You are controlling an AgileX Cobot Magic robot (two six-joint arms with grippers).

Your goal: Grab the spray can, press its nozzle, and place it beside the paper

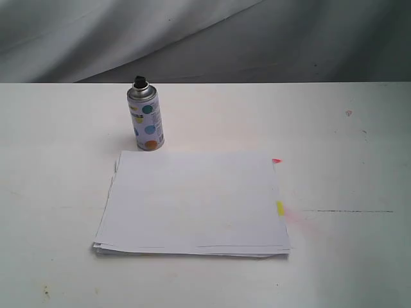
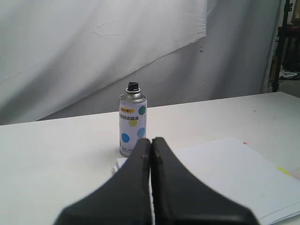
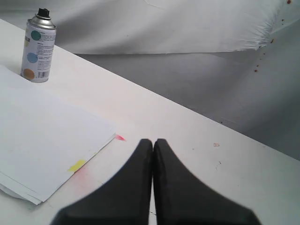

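Note:
The spray can (image 1: 146,118) stands upright on the white table, just behind the far left corner of the paper (image 1: 192,202). Its black nozzle (image 1: 140,81) caps the silver dome. The paper stack carries a pink tab (image 1: 276,161) and a yellow tab (image 1: 280,207) on its right edge. Neither gripper shows in the exterior view. My left gripper (image 2: 151,140) is shut and empty, well short of the spray can (image 2: 132,124) and its nozzle (image 2: 133,86), in front of the paper's near side. My right gripper (image 3: 153,141) is shut and empty, beside the paper (image 3: 42,140), far from the can (image 3: 37,47).
A grey-white cloth backdrop (image 1: 205,38) hangs behind the table's far edge. A faint pink stain (image 1: 302,221) and a thin dark line (image 1: 347,211) mark the tabletop (image 1: 347,141) right of the paper. Dark furniture (image 2: 287,42) stands beyond the backdrop.

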